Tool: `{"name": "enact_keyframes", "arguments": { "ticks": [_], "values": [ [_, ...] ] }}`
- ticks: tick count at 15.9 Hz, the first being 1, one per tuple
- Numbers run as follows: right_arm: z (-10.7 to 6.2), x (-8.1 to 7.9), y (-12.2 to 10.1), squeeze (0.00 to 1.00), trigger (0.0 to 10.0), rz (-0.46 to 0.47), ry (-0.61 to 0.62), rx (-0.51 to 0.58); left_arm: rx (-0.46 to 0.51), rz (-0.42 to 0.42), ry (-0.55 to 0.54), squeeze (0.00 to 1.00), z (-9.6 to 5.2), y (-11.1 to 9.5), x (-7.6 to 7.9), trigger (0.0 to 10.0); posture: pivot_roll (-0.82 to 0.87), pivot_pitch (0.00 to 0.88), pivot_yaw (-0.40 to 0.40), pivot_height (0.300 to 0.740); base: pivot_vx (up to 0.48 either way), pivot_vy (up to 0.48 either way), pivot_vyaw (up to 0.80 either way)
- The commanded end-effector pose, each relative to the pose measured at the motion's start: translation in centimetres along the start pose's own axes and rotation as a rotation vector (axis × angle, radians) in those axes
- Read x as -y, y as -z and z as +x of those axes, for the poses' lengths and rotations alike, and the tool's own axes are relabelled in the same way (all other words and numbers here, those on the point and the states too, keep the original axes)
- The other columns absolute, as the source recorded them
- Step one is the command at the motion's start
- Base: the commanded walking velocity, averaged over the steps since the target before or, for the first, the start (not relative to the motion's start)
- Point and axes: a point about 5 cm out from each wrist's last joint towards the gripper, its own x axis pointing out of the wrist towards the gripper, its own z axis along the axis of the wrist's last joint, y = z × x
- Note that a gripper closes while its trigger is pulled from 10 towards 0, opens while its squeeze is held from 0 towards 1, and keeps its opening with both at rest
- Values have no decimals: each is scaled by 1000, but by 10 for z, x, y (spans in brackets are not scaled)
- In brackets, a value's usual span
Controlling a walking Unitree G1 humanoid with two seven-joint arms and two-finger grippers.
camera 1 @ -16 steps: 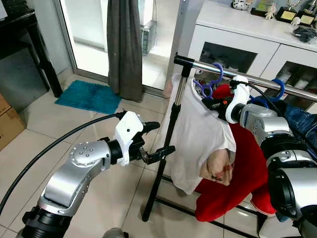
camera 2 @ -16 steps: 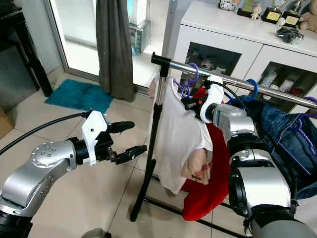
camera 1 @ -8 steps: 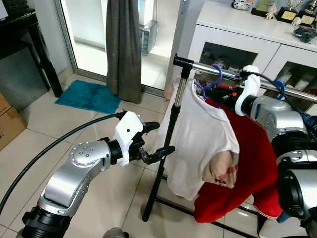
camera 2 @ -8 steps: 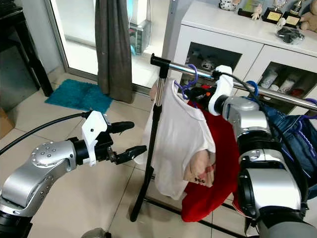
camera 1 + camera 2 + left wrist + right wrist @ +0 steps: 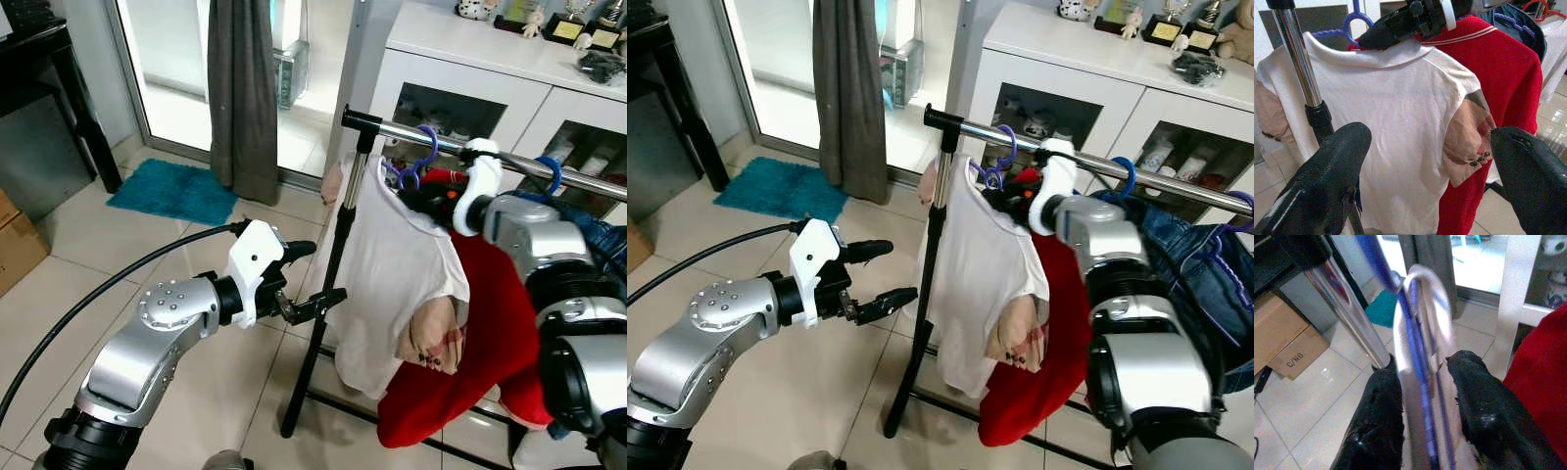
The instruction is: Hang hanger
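**A:** so what's the hanger (image 5: 419, 157) look like right now?

**B:** purple-blue plastic, carrying a white tee (image 5: 392, 269) with peach sleeves. Its hook curls up at the chrome rail (image 5: 460, 147), near the left end by the black upright. Can't tell if the hook is actually resting over the bar.

**A:** is the shirt hanging straight?

**B:** mostly, draped down the left side, right sleeve bunched against the red shirt (image 5: 485, 333) next to it. In the right wrist view the hanger's arm sits between the black fingers (image 5: 1378, 416).

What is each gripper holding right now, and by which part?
The right gripper grips the purple hanger by its arm, at the white shirt's collar. The left gripper is open, holding nothing.
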Motion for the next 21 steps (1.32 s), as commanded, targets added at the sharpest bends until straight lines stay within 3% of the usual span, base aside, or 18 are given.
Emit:
{"name": "enact_keyframes", "arguments": {
  "ticks": [1,9,10,11,13,14,15,17,19,21],
  "values": [
    [-1,3,-5,0,0,16,20,5,3,19,7,0,3,-3,1,10000,31,0,-110,740,0,0,0],
    [-1,4,-10,0,0,54,51,57,12,24,-4,0,3,-4,0,10000,34,0,-117,740,0,0,0],
    [-2,5,-11,0,2980,62,65,82,13,26,-7,0,3,-4,0,10000,34,0,-117,740,0,0,0],
    [-2,4,-11,0,3529,67,67,90,13,25,-8,0,3,-4,0,10000,35,0,-119,740,0,0,0],
    [-1,-1,-9,0,3137,91,51,118,14,26,-9,0,3,-4,0,10000,35,0,-119,740,0,0,0],
    [0,-5,-6,0,2353,98,43,127,14,26,-8,0,3,-4,0,10000,33,0,-115,740,0,0,0],
    [1,-9,-3,0,863,108,39,140,14,27,-7,0,3,-4,0,10000,33,0,-115,740,0,0,0],
    [1,-12,-2,0,353,117,35,157,12,29,-3,0,3,-4,0,10000,34,0,-111,740,0,0,0],
    [0,-13,-1,0,10000,73,37,140,12,29,1,0,3,-3,0,10000,30,0,-107,740,0,0,0],
    [-3,-7,4,0,10000,25,79,89,12,30,3,0,4,-3,1,10000,29,0,-107,740,0,0,0]
  ]
}}
